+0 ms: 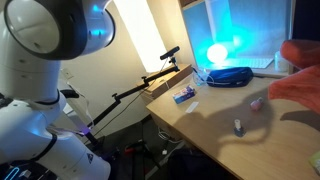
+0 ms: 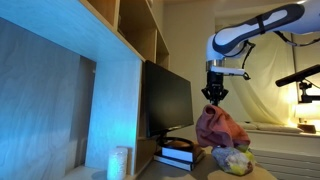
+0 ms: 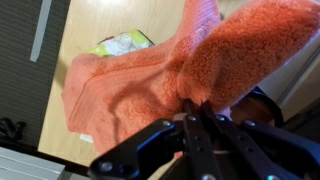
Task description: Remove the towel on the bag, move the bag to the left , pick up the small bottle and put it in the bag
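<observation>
I have the fingers (image 3: pixel 190 128) pinched shut on a fold of the red-pink soft cloth towel (image 3: pixel 150 80). In the wrist view the cloth bunches up right at the fingertips and spreads away from them across the pale wooden worktop (image 3: pixel 105 15). In an exterior view the fingers (image 2: pixel 213 95) point straight down and the towel (image 2: pixel 220 128) hangs directly beneath them in loose folds.

The pale yellowish-white thin plastic bag (image 3: pixel 122 43) lies past the far edge of the towel as the wrist view shows it, well out from the fingertips and not between them. In an exterior view the bag (image 2: pixel 232 160) sits on the worktop below the fingers, under the towel's lowest folds. I cannot tell whether the cloth touches it.

The tiny greyish bottle with a lighter cap (image 1: pixel 238 126) stands upright on the worktop (image 1: pixel 200 120), apart from the towel (image 1: pixel 300 75) at the edge of that view, where the fingers themselves are out of frame. Beyond the bottle lie a small pinkish-white lump (image 1: pixel 257 103), a flat blue packet (image 1: pixel 183 96) and a dark blue oval case (image 1: pixel 225 75).
</observation>
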{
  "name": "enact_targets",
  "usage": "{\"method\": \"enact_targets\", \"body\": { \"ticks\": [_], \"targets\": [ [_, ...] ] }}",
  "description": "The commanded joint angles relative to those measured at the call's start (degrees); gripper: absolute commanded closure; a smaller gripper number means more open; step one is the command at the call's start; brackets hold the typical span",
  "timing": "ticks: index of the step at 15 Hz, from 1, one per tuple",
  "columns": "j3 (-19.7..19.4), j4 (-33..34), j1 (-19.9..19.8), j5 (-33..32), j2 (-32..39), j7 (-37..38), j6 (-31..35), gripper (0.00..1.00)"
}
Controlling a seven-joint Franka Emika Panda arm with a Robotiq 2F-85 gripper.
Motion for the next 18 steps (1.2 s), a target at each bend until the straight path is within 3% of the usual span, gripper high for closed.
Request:
{"method": "enact_targets", "body": {
  "ticks": [1, 9, 10, 11, 18],
  "targets": [
    [0.8, -2.4, 0.2, 0.6, -6.5, -1.1, -2.8, 0.98],
    [1.0, -4.7, 4.1, -0.4, -13.0, -0.9, -2.9, 0.98],
    [0.5, -1.2, 3.5, -0.1, -9.5, 0.0, -1.7, 0.98],
    [0.6, -1.3, 3.8, -0.1, -9.7, 0.1, -1.7, 0.92],
    [0.5, -1.3, 3.4, -0.1, -9.0, 0.1, -1.7, 0.92]
  ]
}}
